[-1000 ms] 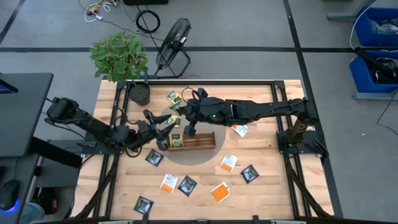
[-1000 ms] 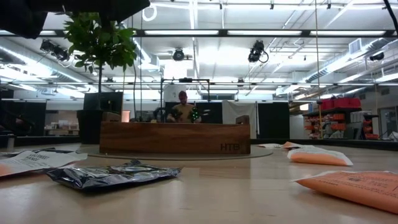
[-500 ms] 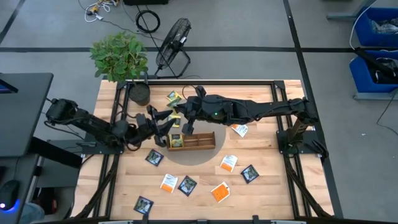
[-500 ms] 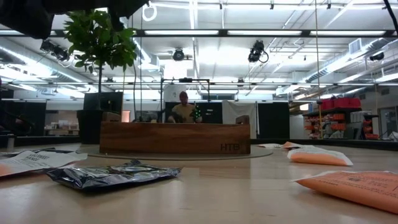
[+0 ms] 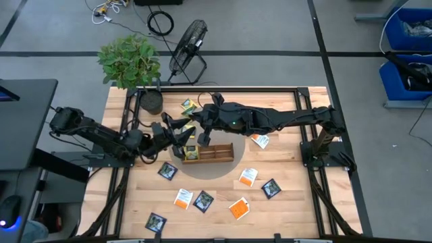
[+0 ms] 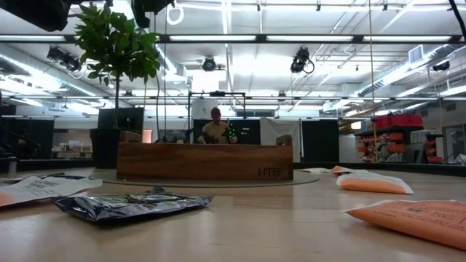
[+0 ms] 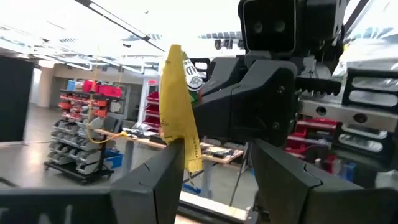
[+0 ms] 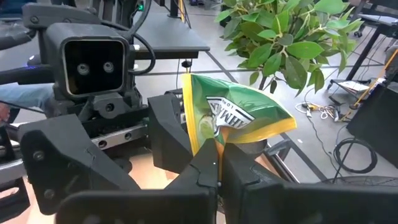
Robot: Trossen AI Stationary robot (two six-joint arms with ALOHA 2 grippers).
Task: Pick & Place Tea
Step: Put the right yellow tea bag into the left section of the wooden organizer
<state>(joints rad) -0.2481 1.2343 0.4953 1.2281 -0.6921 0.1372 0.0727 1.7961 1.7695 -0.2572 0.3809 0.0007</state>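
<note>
Right, my right fingers are pinched shut on the yellow-green sachet, held edge-up above the wooden tray. My left fingers are spread, facing it, not yet around it; left arm is nearest.

Overhead down onto table; low across tabletop; wrist cameras close, facing each other.

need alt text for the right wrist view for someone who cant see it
The right gripper, its fingers shut, pinches a yellow-green tea sachet by its lower edge and holds it up. Just left of the sachet is the left gripper, fingers open toward it, with its wrist camera above. A leafy green plant stands farther back.
</note>
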